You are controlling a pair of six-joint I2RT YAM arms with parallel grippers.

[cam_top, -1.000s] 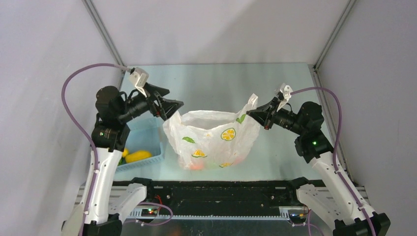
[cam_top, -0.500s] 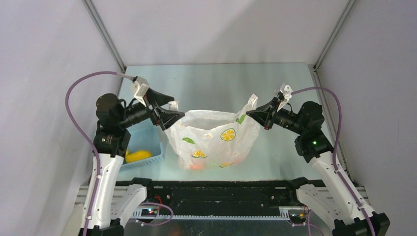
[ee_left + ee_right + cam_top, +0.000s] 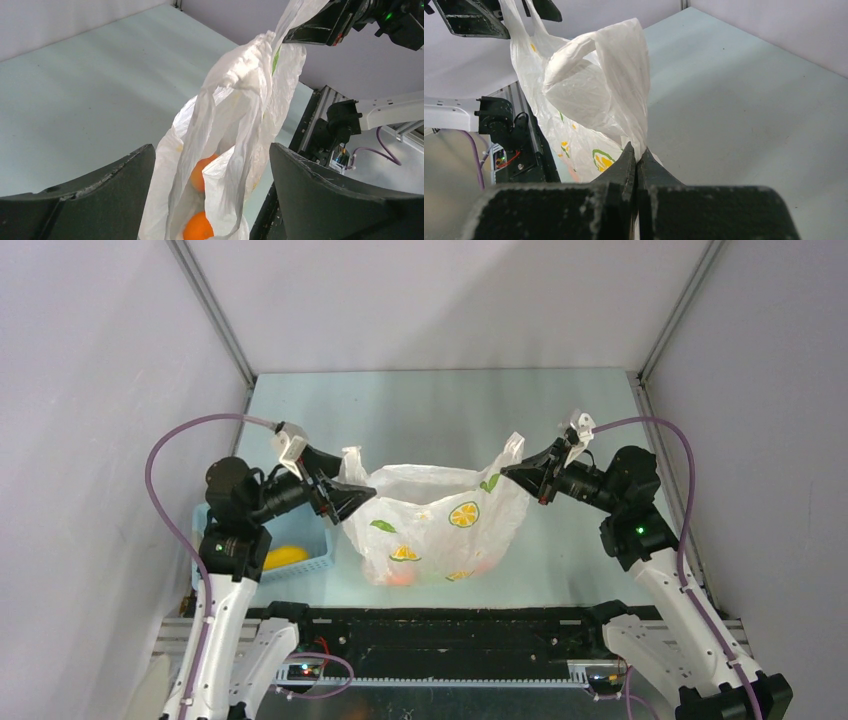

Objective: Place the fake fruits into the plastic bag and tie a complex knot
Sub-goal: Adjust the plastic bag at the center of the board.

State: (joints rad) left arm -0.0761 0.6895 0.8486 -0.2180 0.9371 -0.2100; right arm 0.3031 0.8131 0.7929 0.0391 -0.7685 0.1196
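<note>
Standing in the middle of the pale green counter, the thin translucent white plastic bag printed with yellow-green fruit slices has its mouth stretched open and facing up. The right arm's fingers are pressed together on the bag's right strip-like handle and hold it up. In the right wrist view the twisted white strip rises straight out of the closed tips.

The left arm's fingers stand wide apart at the bag's left edge, just below the left handle, which sticks up on its own. The left wrist view shows that side of the bag hanging between the two black fingers, which are not closed on it. Whether the film brushes either finger cannot be told. The two handles are well apart and untied.

Two round glossy orange plastic fruits show through the film, low inside the bag. On the counter to the left, partly under the left arm, sits a light blue slatted plastic basket with a long yellow plastic fruit in it.
</note>
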